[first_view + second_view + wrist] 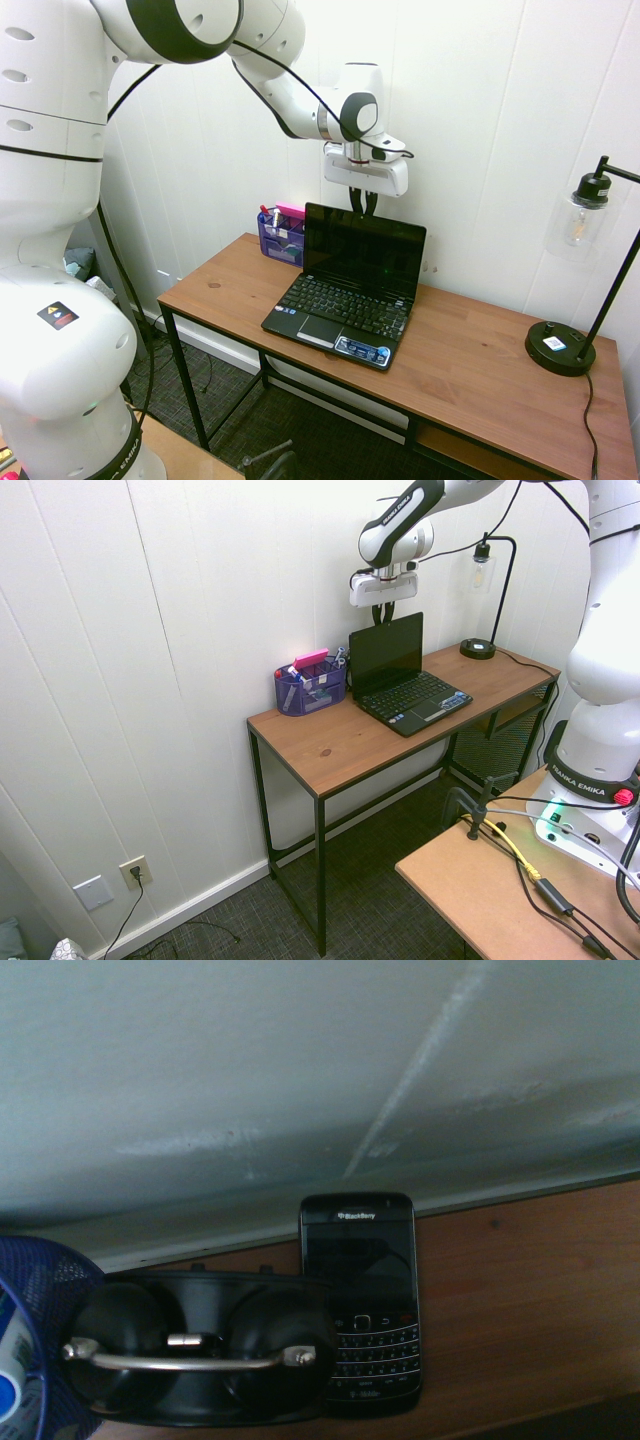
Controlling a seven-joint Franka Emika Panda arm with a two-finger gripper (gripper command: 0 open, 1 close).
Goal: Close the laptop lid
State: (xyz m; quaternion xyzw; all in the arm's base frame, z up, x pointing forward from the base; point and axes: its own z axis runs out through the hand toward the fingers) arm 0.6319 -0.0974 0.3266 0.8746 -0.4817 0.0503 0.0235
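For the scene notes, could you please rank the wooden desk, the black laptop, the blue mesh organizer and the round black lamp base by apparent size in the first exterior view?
1. Wooden desk
2. Black laptop
3. Round black lamp base
4. Blue mesh organizer, partly hidden behind the laptop, so its ranking against the lamp base is unsure.

Black laptop lid (364,252) with a dark glossy screen; reddish-brown wood-grain desk (480,370); blue mesh organizer (279,237) at its ten o'clock, pink on top; black BlackBerry phone (361,1300); white panelled wall (200,600).
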